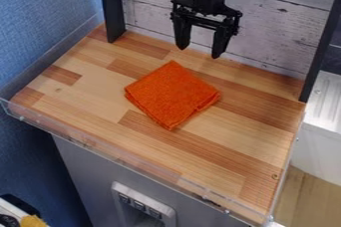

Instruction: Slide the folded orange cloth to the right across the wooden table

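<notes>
Whitewashed plank panel (pixel 279 27) stands behind a wood-striped tabletop (pixel 220 166), with a blue wall (pixel 47 17) at the view's left. Orange cloth (pixel 172 95), folded into a rough square, lies flat near the tabletop's middle, somewhat toward the back edge; one corner points to that edge, one to the front. Black gripper (pixel 200 52) hangs above the back edge, fingers spread wide, nothing between them, apart from the cloth.

Table (pixel 220 156): you can read no text, numbers or labels on it.
Wall boards (pixel 283 34): no signs or brands you can read.
</notes>
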You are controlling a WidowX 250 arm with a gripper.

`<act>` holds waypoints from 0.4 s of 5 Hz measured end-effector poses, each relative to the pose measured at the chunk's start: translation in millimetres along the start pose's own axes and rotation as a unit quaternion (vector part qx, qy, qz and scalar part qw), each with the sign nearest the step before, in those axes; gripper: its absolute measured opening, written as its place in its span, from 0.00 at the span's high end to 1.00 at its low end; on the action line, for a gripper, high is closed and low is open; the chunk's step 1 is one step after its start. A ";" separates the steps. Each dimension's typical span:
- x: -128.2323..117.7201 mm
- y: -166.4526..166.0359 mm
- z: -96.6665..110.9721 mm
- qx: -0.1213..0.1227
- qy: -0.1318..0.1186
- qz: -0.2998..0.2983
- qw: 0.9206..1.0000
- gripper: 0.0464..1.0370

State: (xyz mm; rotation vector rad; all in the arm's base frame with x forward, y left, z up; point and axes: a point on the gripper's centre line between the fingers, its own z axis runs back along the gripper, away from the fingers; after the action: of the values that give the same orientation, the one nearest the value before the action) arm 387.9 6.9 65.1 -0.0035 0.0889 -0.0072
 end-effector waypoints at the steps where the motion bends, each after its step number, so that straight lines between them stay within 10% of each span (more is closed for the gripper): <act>1: -9.7 -0.5 -16.1 -0.001 0.016 0.022 1.000 0.04; 2: -21.3 -0.1 -21.8 -0.002 0.010 0.059 0.998 0.04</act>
State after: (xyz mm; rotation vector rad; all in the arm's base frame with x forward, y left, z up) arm 364.7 6.9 45.3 -0.0021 0.1091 0.1112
